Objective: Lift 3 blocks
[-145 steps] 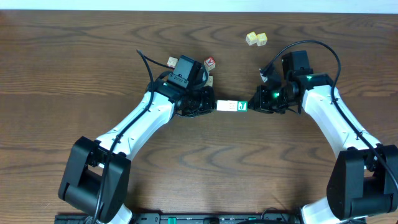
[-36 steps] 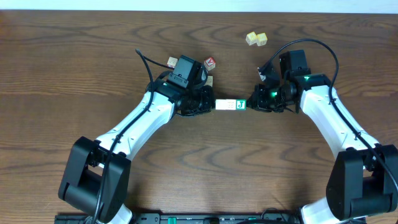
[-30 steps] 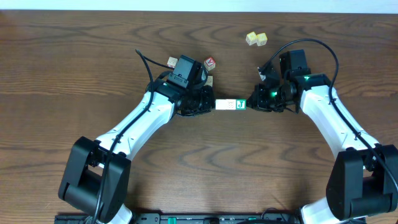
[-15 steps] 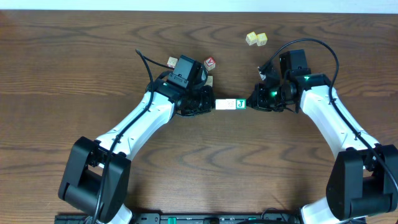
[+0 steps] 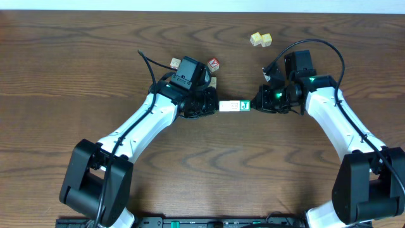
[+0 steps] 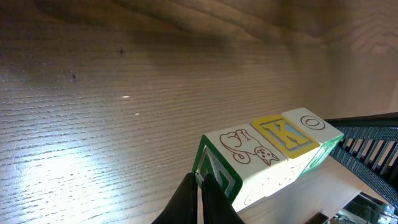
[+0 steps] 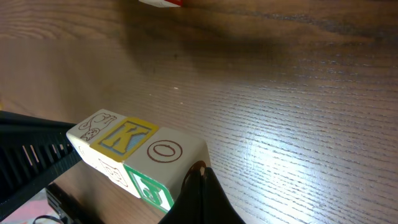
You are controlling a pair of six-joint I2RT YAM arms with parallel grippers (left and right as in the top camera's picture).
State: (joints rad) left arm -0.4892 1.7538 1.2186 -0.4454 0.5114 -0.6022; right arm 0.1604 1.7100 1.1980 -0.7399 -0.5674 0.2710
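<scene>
Left fingers (image 6: 211,202): pressed together, tips against the row's left end.
Row of three small letter cubes (image 5: 235,106): centre of the overhead frame, end to end between both arms: nearly plain white cube (image 5: 224,106), whitish yellow-marked cube (image 5: 235,106), green-faced J cube (image 5: 246,106).
Right fingers (image 7: 205,199): pressed together, tips on the row's right end.
Around: cream lettered cube (image 5: 173,63) and red-faced cube (image 5: 214,64) upper left, beside the left arm; two pale yellow cubes (image 5: 260,39) upper right, side by side.
Bench (image 5: 63,76): dark brown wood.

Block row (image 5: 235,106) squeezed endwise between left jaws and right jaws; yellow cubes (image 5: 260,39) side by side.
</scene>
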